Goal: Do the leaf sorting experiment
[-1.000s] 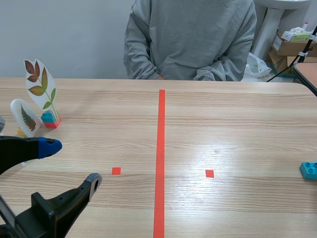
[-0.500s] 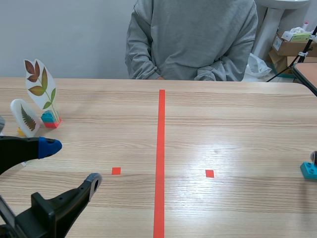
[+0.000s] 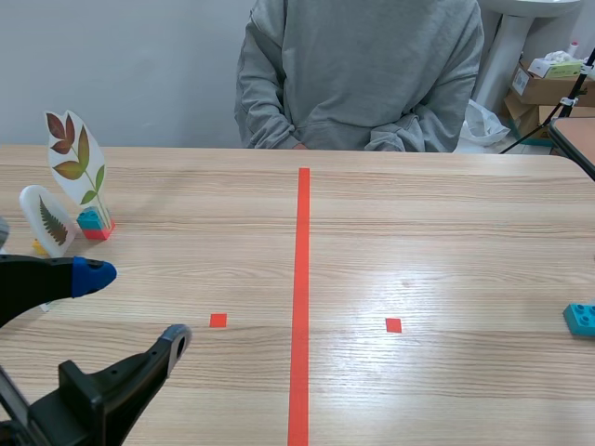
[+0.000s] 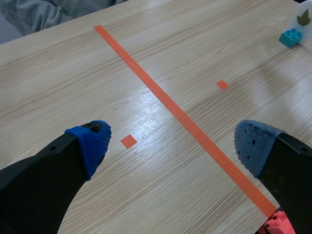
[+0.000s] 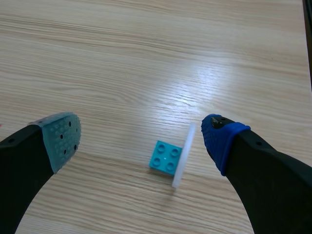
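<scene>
Leaf card, tall (image 3: 78, 167), upright at far left on red-and-teal block (image 3: 93, 225). Smaller fern card (image 3: 48, 221) just near-left of it, likewise upright. Left gripper (image 3: 135, 307) well above table at near left, fingers spread wide with nothing between them, left of centre tape line (image 3: 302, 297). Teal block (image 3: 581, 318) at right edge, seen alone in scene view. Right wrist view only: white card (image 5: 183, 156) edge-on, touching that block, both ahead of right gripper (image 5: 141, 141), between its released fingers. Left wrist view only: part of a green leaf print on that card.
</scene>
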You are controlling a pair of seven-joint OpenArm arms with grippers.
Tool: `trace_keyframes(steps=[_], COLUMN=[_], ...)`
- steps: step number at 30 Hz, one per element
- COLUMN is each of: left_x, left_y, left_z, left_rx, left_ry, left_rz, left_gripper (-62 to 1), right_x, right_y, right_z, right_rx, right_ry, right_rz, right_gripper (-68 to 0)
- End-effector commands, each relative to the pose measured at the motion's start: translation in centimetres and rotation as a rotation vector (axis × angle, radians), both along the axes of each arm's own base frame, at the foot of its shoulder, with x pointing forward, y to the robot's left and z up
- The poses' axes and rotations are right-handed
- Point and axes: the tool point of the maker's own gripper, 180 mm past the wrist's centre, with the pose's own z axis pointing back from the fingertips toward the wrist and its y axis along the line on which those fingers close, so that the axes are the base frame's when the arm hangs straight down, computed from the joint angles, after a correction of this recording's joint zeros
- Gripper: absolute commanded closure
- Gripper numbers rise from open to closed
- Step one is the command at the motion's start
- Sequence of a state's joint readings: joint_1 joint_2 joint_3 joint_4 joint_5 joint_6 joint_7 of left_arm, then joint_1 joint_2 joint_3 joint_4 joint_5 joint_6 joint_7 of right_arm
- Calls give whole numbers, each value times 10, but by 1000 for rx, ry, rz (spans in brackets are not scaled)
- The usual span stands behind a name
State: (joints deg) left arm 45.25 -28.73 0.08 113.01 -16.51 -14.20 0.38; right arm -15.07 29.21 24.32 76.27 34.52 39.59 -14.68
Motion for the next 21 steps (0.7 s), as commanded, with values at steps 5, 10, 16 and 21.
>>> trace_keyframes(steps=[5,10,16,21], left_x=[-1,-1,0,1], left_y=[-3,-3,-3,-3], left_z=[7,7,8,8], left_rx=[-23,-23,-24,-23], left_ry=[-15,-16,-20,-22], left_rz=[-4,-4,-3,-3], left_gripper=[-542,-542,-542,-542], right_x=[2,7,3,-6], right_y=[33,63,109,149], right_z=[42,68,77,76], right_rx=[-32,-86,-47,43], right_ry=[-91,-145,-142,-128], right_rz=[162,272,411,506], right_gripper=[-505,-537,-567,-562])
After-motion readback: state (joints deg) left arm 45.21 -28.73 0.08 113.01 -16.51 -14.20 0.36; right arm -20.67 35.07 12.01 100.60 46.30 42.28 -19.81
